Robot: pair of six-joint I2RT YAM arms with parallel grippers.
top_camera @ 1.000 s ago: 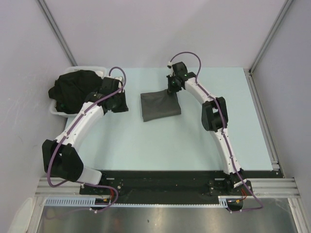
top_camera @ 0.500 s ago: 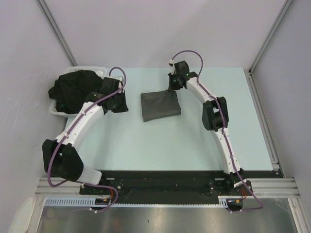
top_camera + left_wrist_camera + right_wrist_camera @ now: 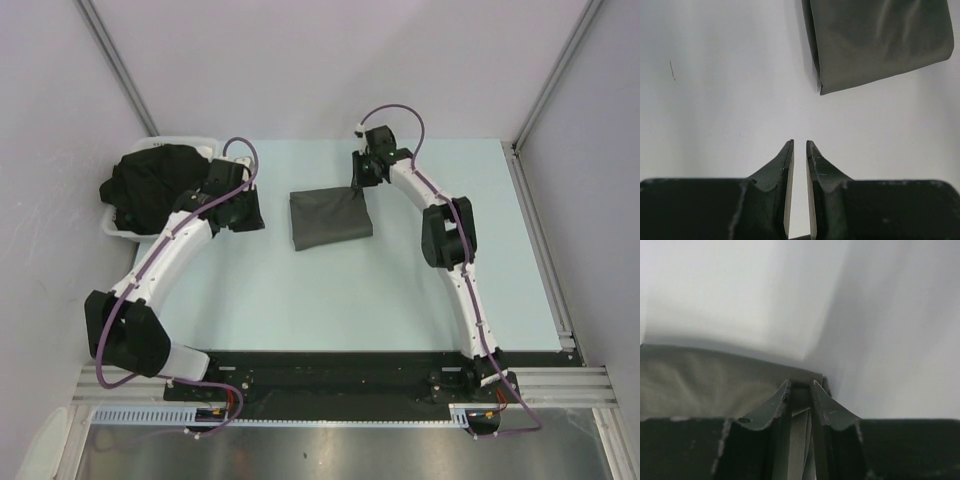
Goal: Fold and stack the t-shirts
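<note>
Right claw (image 3: 800,386) opening to release far-right corner of folded charcoal t-shirt (image 3: 330,222) on counter (image 3: 330,300), likely squaring the fold; left claw (image 3: 800,146) nearly closed, empty, near it; black t-shirts (image 3: 155,185) heaped in tray (image 3: 190,141).

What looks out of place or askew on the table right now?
Nothing looks damaged. The black t-shirts are heaped up and hang over the left rim of the white tray. The folded charcoal t-shirt lies slightly skewed to the edges of the table, with its far right corner being released by the right gripper.
</note>
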